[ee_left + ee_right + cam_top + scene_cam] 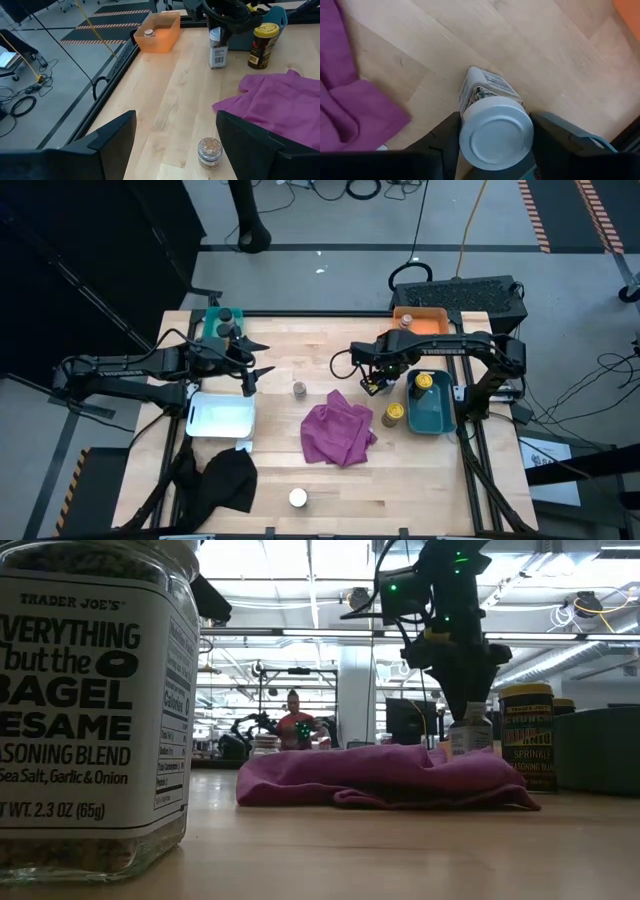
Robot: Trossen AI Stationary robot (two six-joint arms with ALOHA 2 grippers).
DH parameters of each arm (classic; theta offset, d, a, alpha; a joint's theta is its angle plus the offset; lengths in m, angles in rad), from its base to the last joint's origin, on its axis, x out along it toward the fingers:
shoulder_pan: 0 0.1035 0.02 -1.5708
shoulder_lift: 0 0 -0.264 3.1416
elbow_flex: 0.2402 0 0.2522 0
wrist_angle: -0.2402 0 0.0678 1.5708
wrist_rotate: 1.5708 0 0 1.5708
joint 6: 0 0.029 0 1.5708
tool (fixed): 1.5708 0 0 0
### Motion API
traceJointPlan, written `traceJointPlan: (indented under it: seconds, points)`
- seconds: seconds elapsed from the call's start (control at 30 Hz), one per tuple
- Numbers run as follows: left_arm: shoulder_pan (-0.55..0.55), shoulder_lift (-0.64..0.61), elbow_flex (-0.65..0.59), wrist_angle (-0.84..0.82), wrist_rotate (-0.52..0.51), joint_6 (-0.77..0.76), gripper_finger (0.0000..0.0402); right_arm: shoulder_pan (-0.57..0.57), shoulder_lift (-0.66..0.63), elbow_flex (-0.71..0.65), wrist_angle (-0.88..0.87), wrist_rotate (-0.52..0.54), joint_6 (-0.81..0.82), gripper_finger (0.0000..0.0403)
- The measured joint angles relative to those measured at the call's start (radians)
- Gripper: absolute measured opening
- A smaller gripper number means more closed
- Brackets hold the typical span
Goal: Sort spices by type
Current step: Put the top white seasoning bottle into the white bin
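On the table's left side: left gripper (255,370), fingers spread wide, holding nothing, hanging just beside the green tray (207,327) with two dark-lidded jars (224,321) inside. Below it, a white tray (220,416) and a black cloth (226,478). Straight ahead of those open fingers, a brownish jar (210,152), upright on the bare wood, apart from everything. Near the front edge, a jar with white cap (297,498), alone.

At the middle, the magenta cloth (338,434), crumpled.

Further right: right gripper (378,383), down over a silver-lidded jar (495,132), fingers closed against both sides of the lid. Seems to stand yet on the wood, just beside the cloth. Then a yellow-lidded jar (392,415) touching or nearly touching the teal tray (437,420), another yellow-lidded one (423,382) inside it, and one small jar (406,320) in the orange tray (432,316).

Looks like the pick-up step for the silver-lidded jar. Calls next for a straight lift, then a carry to the tray of matching kind; cannot tell which tray.
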Motion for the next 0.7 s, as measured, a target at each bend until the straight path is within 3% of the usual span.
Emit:
traceJointPlan:
  seconds: [0.2,0.43,0.7]
  points:
    - [0.0,0.0,0.0,0.012,0.005,0.0,0.0281,0.001,-0.009,0.015,-0.009,0.02,-0.013,0.0173]
    - [-0.013,0.069,0.0,0.171,0.125,0.0,0.0281,0.027,-0.056,0.179,0.004,0.164,-0.045,0.0173]
    - [-0.03,0.235,0.001,0.371,0.13,0.005,0.0281,0.13,-0.057,0.264,0.305,0.218,-0.182,0.0173]
